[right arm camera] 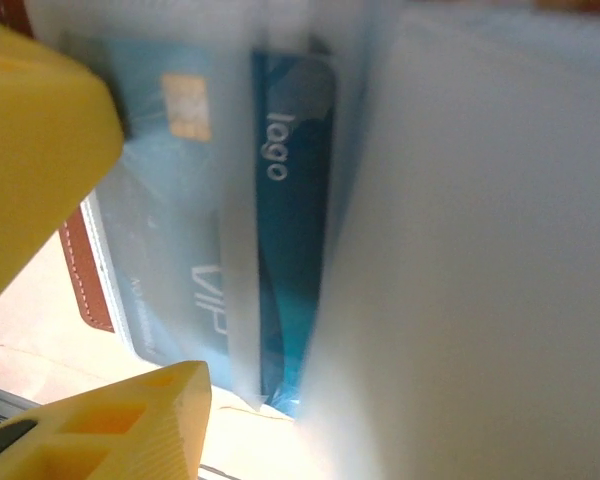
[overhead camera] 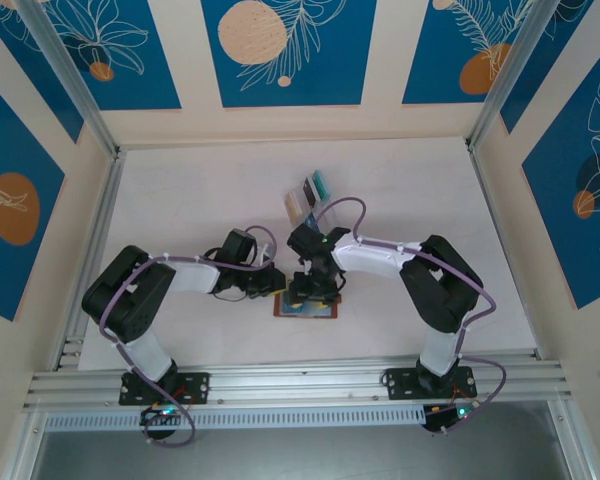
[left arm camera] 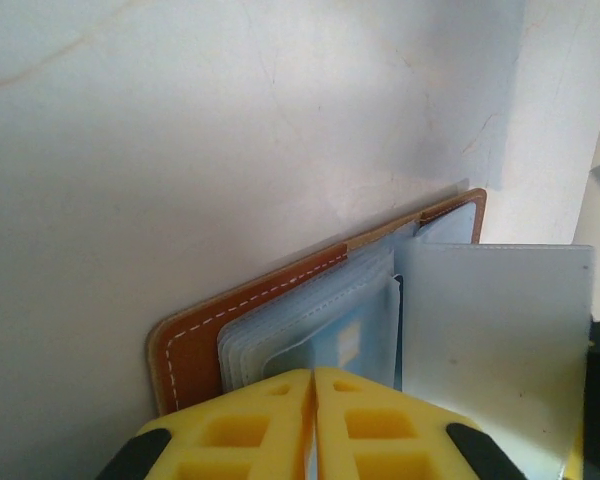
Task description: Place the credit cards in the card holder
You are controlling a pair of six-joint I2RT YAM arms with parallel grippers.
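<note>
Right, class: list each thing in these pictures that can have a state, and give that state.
card holder: open, inner sleeves fanned out.
dark blue card: inside a sleeve.
pale VIP card: inside a sleeve beside it.
clear rack: upright, spare cards standing in it.
left gripper: shut, at the holder's edge.
right gripper: open, over the sleeves.
</note>
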